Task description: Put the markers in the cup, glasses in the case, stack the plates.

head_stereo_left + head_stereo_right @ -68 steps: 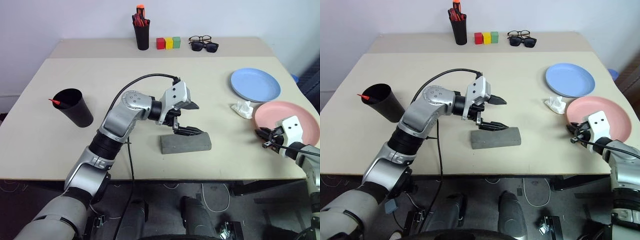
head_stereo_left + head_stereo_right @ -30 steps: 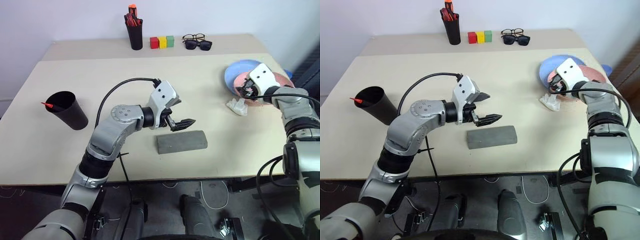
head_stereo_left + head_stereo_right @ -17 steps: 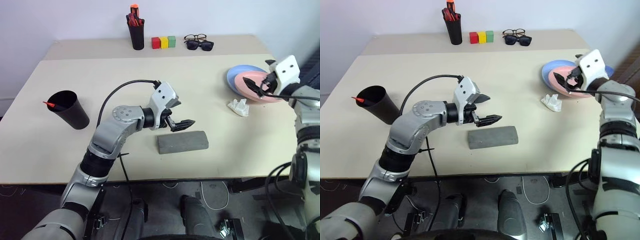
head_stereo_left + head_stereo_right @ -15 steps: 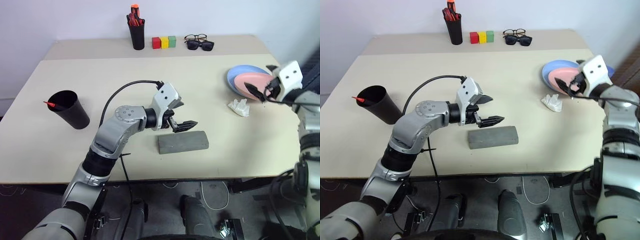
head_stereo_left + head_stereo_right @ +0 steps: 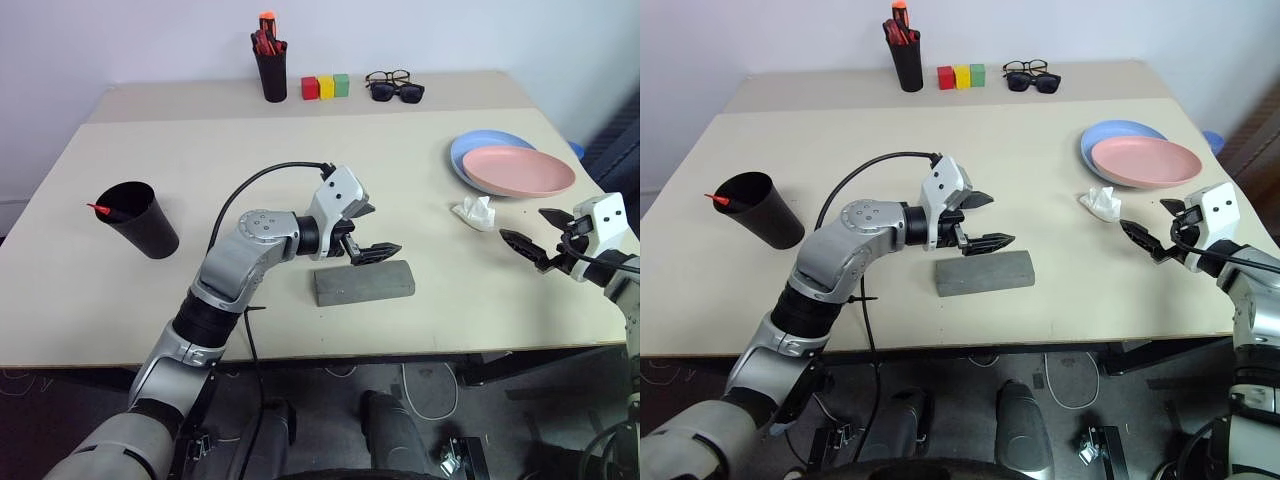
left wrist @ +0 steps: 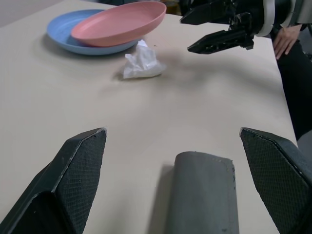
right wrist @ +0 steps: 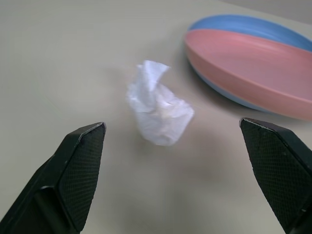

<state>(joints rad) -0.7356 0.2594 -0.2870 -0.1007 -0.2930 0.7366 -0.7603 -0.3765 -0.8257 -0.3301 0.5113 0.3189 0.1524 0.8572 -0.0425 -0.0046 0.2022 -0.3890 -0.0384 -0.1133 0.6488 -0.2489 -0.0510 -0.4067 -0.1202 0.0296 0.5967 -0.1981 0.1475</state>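
plates: pink plate (image 5: 518, 170) now sits on blue plate (image 5: 472, 150), stacked | right claw (image 5: 532, 238) let go, pulled back, fingers apart, empty | left claw (image 5: 371, 236) apart above grey case (image 5: 364, 283) | glasses (image 5: 385, 76) still at table back

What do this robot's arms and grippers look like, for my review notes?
Silver-grey metal arm segments with black joint bands. Each wrist ends in a white housing. The left gripper and right gripper each have two black pointed fingers with cross-hatched pads. A black cable loops over the left arm.
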